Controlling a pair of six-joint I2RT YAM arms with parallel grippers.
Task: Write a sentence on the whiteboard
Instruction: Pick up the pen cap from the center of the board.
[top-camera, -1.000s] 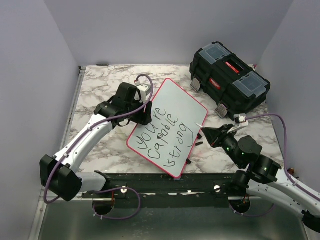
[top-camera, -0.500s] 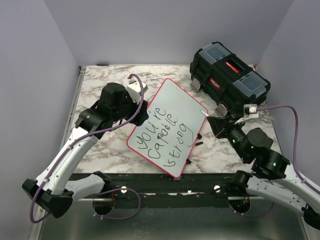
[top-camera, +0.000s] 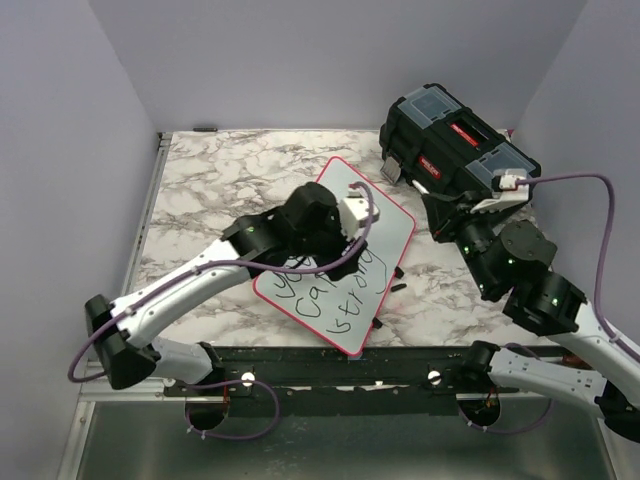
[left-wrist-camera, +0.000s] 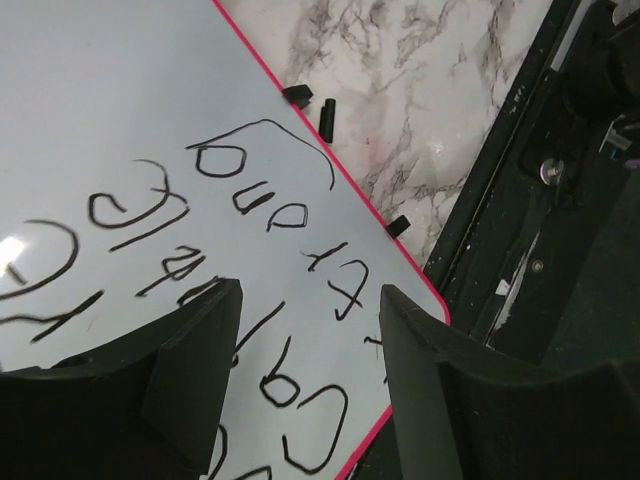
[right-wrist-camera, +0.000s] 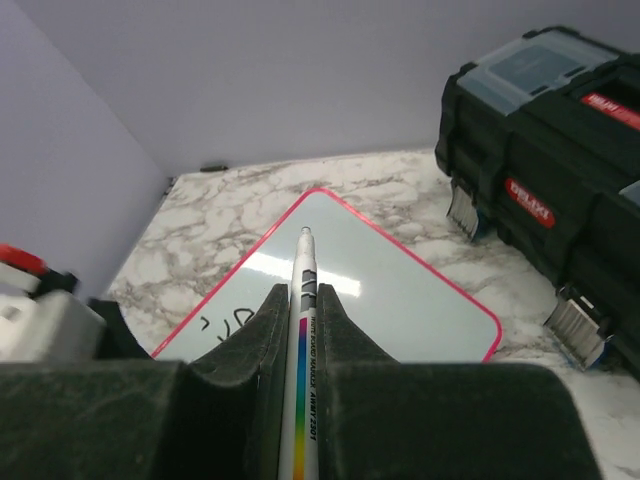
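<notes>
Right gripper (right-wrist-camera: 302, 300): we find its jaws closed on a marker (right-wrist-camera: 303, 400), which projects forward between the fingers, its tip seen against the far half of the whiteboard (right-wrist-camera: 400, 290). Left gripper (left-wrist-camera: 310, 295): we find its jaws parted with nothing between them, above the written part of the whiteboard; the fingers do not touch the surface. We locate the whiteboard flat on the marble table (top-camera: 220, 180), set diagonally between the two arms, its far corner near the black toolbox (top-camera: 460, 150). We see the sentence (left-wrist-camera: 260, 200) as black handwriting; in the top view the left arm (top-camera: 200, 280) covers most of it, and only "strong" reads fully. Two small black clips sit at the red rim
</notes>
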